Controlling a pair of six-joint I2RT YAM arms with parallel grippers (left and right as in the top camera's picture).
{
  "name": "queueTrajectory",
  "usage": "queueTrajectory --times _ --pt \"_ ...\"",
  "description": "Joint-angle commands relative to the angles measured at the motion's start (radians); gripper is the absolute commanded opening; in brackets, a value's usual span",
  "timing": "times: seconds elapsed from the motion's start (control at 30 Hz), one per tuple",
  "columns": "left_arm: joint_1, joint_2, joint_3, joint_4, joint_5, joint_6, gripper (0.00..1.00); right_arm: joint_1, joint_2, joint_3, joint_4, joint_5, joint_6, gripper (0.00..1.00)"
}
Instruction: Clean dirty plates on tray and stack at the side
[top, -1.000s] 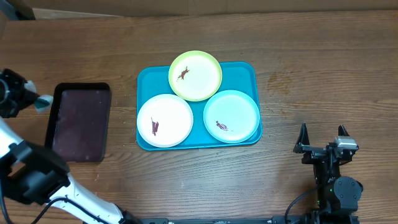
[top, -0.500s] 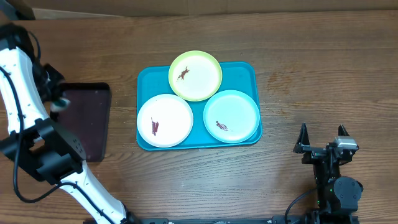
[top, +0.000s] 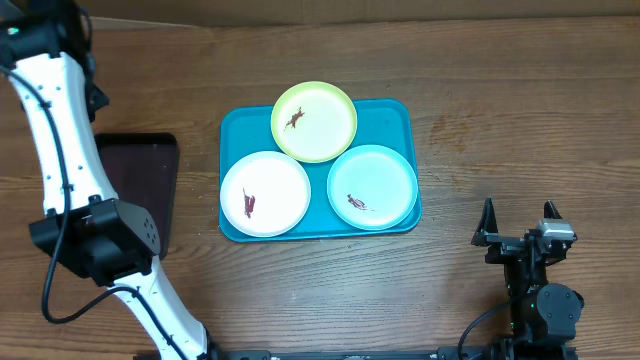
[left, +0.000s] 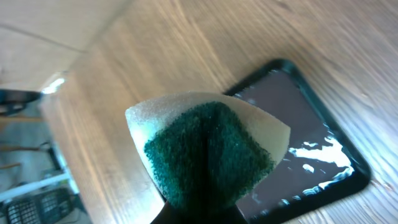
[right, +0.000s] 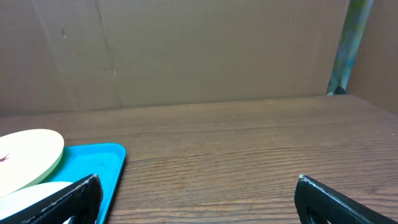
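Three plates lie on the turquoise tray (top: 395, 118): a yellow-green one (top: 314, 121) at the back, a white one (top: 265, 193) front left, a light blue one (top: 372, 186) front right. Each carries a small dark smear. My left arm (top: 60, 120) reaches up toward the far left corner of the table. In the left wrist view my left gripper (left: 200, 213) is shut on a sponge (left: 208, 155), green scouring face toward the camera. My right gripper (top: 518, 222) stands open at the front right, well clear of the tray, with nothing between its fingers (right: 74, 199).
A black rectangular tray (top: 140, 190) lies left of the turquoise tray, partly behind my left arm, and shows below the sponge as the black tray (left: 298, 143). A cardboard wall (right: 199, 56) backs the table. Bare wood (top: 500, 110) lies right of the tray.
My left arm has swung from the table's left edge beside the black tray up toward the far left corner, carrying the sponge. The right arm and the plates have not moved.
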Motion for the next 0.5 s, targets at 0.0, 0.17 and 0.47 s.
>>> queueTrajectory --times 0.0,0.17,0.47 --pt "-0.012 -0.019 -0.090 -0.002 -0.165 -0.134 0.04 -0.005 -0.012 -0.011 0.007 -0.001 -0.007 1.00" --pt "-0.011 -0.019 -0.303 0.014 -0.183 -0.241 0.04 -0.005 -0.012 -0.011 0.007 -0.001 -0.007 1.00" --pt "-0.012 -0.019 -0.317 -0.004 -0.254 -0.247 0.04 -0.005 -0.012 -0.011 0.007 -0.001 -0.007 1.00"
